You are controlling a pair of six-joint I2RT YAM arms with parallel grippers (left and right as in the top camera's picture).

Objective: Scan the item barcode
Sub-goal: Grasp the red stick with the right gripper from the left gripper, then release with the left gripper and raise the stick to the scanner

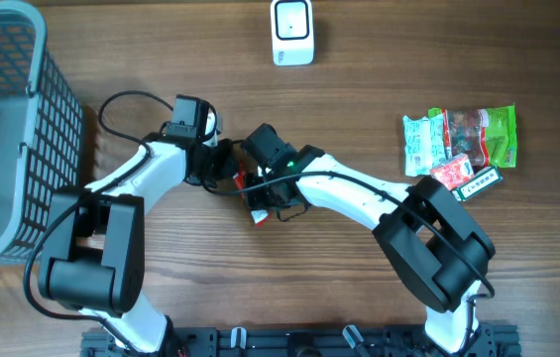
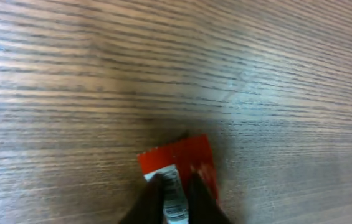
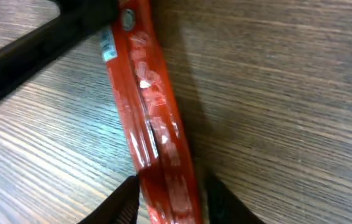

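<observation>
We found the red packet [image 3: 154, 118] held just above the table [image 2: 70, 74], near its middle. The left gripper [image 2: 174, 190] was clamped on the labelled end. The right gripper [image 3: 171, 196] straddled the opposite end; we could not tell whether its fingers pressed it.

A wooden table [image 1: 537, 288] with brown, straight grain fills every view, evenly lit with soft shadows.
</observation>
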